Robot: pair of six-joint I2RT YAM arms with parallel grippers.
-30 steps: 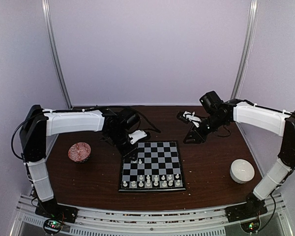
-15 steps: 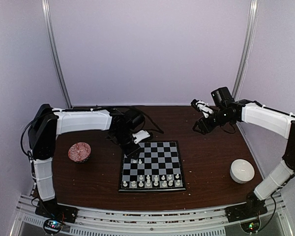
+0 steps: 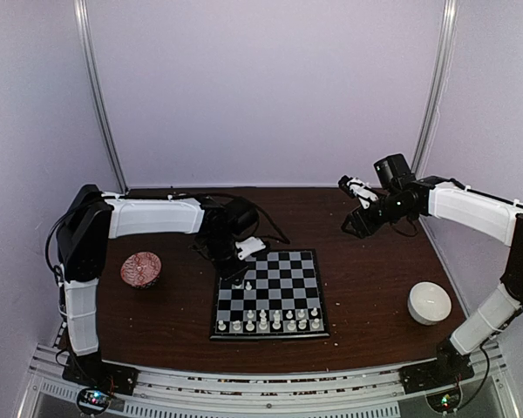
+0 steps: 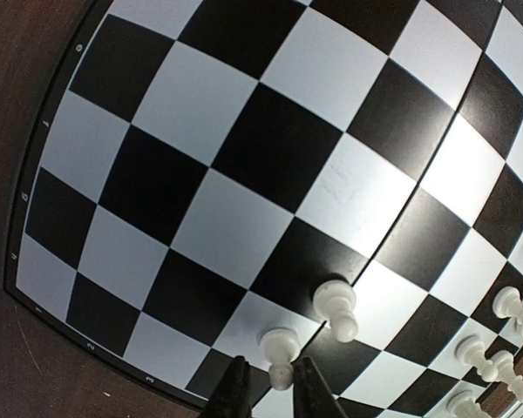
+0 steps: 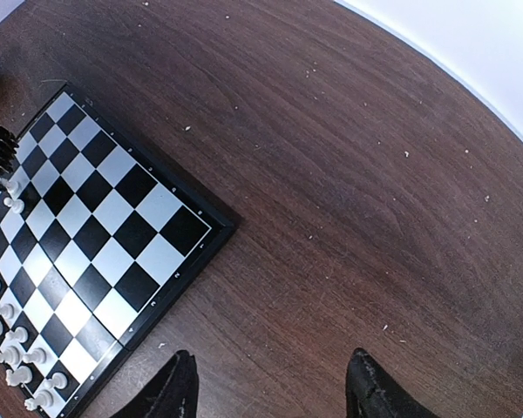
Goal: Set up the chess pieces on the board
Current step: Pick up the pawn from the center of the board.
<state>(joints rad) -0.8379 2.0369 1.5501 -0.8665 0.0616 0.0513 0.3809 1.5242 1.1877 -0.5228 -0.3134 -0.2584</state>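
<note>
Jaws of the left gripper (image 4: 268,389) are only a little way apart, and a small white pawn (image 4: 279,350) stands right at their mouth with its head between the tips. I cannot tell if the fingers (image 4: 235,394) press on it or just sit beside it. The pawn stands on the board (image 4: 270,148), close to the edge. Just past the tips and a bit to the right is a second white piece (image 4: 336,306), near the pawn but not touching it. Farther off to the right of these jaws, more chess pieces (image 4: 506,302) stand along another edge of the board. The right gripper (image 5: 275,387) has its jaws wide open and holds nothing. It hangs in the air over the brown table (image 5: 349,174), with a corner of the board ahead of its tips and to the left. A patterned bowl (image 3: 141,268) and a white bowl (image 3: 430,302) sit on the table, each well apart from both sets of jaws. A second ago the right gripper was lower and closer to the board's far corner. Now it is higher and farther from it, and it has not moved in the last half second. The left arm's elbow has swung in toward the board, while its jaws stay at about the same spot.
</note>
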